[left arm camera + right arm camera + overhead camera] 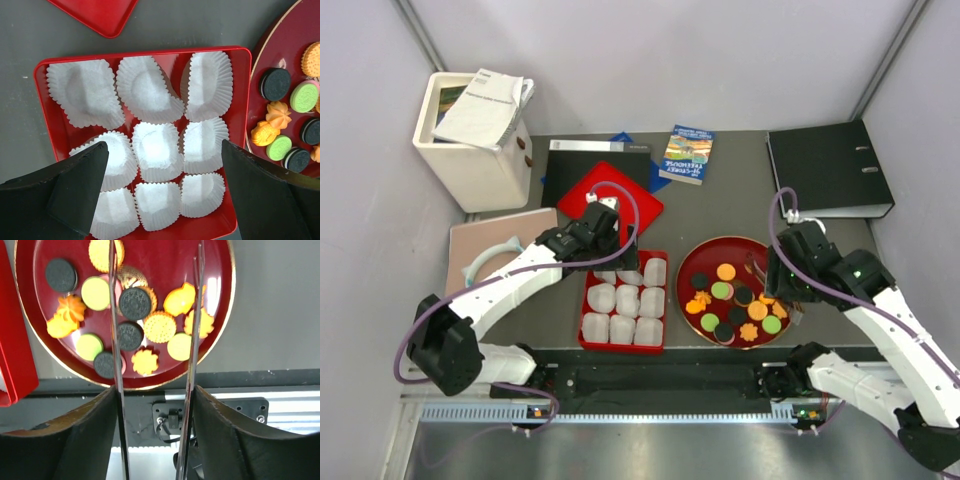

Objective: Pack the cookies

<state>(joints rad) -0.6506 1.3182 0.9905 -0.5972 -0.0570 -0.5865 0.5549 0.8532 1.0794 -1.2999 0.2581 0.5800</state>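
Observation:
The cookies (735, 297) lie on a round dark red plate (705, 262): black, green and orange discs and orange flower shapes. In the right wrist view a black cookie (135, 303) and an orange disc (160, 326) lie between the arms of thin metal tongs (116, 340). My right gripper (154, 390) grips those tongs, which stand open over the plate (222, 270); it shows in the top view (782, 268). My left gripper (163, 150) is open and empty above a red tray (50, 120) holding several white paper liners (155, 150). That tray (585, 310) is left of the plate.
A red lid (610, 200) lies behind the tray. A black folder (590, 160), a book (687, 153) and a black binder (830, 168) lie at the back. A white box (475, 140) stands back left. A pinkish board with a pale ring (490, 258) is left.

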